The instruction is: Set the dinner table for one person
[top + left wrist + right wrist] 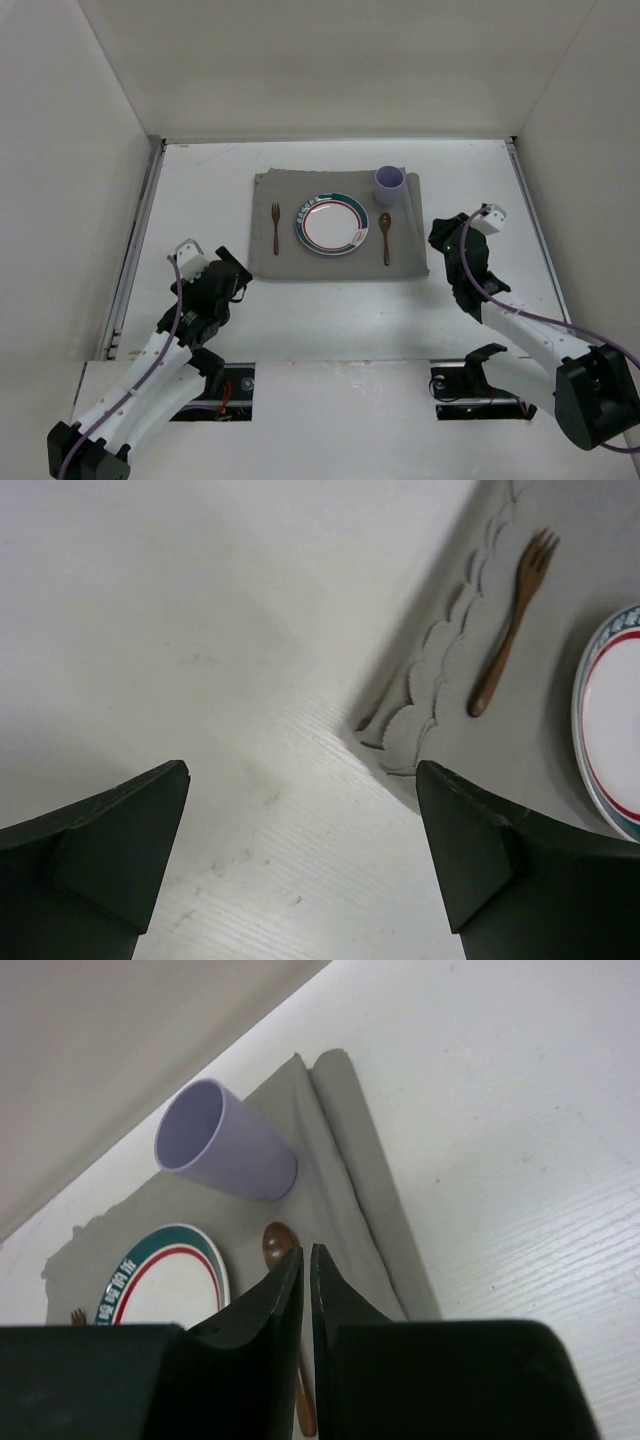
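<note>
On the white dinner table [330, 320] lies a grey cloth mat [285, 262]. On the mat are a white plate with green and red rings [331, 224], a wooden fork [275, 227] left of the plate, a wooden spoon [385, 236] right of it, and a lilac cup [389, 184] at the mat's far right corner. My left gripper [238, 275] is open and empty, just off the mat's near left corner [400, 742]. My right gripper [437, 237] is shut and empty, just right of the mat. The right wrist view shows the cup [225, 1145], spoon [274, 1245] and plate [165, 1275].
White walls enclose the table on three sides. Thin metal rails [135, 245] run along the side edges. Two cut-outs at the near edge hold the arm bases [215, 385]. The mat's right edge is folded into a ridge [345, 1175].
</note>
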Controlling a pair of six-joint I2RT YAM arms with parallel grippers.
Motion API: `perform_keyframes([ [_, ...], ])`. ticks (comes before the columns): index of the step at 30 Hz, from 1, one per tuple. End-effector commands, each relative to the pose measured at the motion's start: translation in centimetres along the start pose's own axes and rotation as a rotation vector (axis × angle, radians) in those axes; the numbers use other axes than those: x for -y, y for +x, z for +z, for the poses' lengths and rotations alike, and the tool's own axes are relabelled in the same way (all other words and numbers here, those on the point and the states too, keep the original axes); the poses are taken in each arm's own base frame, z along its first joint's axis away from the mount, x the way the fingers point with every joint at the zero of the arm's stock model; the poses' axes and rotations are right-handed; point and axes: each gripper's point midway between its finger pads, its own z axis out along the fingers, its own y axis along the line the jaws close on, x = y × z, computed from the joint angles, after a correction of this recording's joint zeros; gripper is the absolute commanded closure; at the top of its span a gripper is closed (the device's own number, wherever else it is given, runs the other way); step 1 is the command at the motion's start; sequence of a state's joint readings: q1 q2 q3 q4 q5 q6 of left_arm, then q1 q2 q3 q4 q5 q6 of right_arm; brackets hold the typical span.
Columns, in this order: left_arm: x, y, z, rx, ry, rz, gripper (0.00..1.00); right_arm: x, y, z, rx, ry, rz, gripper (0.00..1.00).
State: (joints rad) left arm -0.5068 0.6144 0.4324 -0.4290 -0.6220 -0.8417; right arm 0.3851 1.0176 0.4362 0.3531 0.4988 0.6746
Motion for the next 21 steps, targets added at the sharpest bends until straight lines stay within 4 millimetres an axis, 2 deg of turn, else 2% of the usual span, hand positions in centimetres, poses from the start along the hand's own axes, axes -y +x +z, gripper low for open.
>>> perform_keyframes([
  [1, -2.9, 1.6, -0.5, -0.058, -0.104, -0.037, 0.0, 0.0, -1.0, -0.1, 0.016, -0.008, 0.064, 0.87],
  [3, -3.1, 1.6, -0.6, -0.058, -0.109, -0.053, 0.0, 0.3, -0.8, 0.1, 0.013, -0.004, 0.081, 0.83],
  [7, -3.0, 1.7, -0.3, -0.048, -0.1, -0.072, 0.0, 0.5, -0.5, 0.4, 0.014, -0.009, 0.102, 0.59],
  [9, -3.1, 1.6, -0.2, -0.043, -0.105, -0.079, 0.0, 0.4, -0.1, 0.7, 0.002, -0.013, 0.098, 0.51],
  [14, -3.2, 1.5, 0.3, -0.038, -0.117, -0.078, 0.0, 0.2, 0.8, 1.2, -0.029, -0.018, 0.085, 0.47],
  [21, -2.6, 1.9, 0.6, -0.054, -0.112, -0.045, 0.0, 0.1, 0.9, 1.3, -0.032, -0.019, 0.081, 0.46],
])
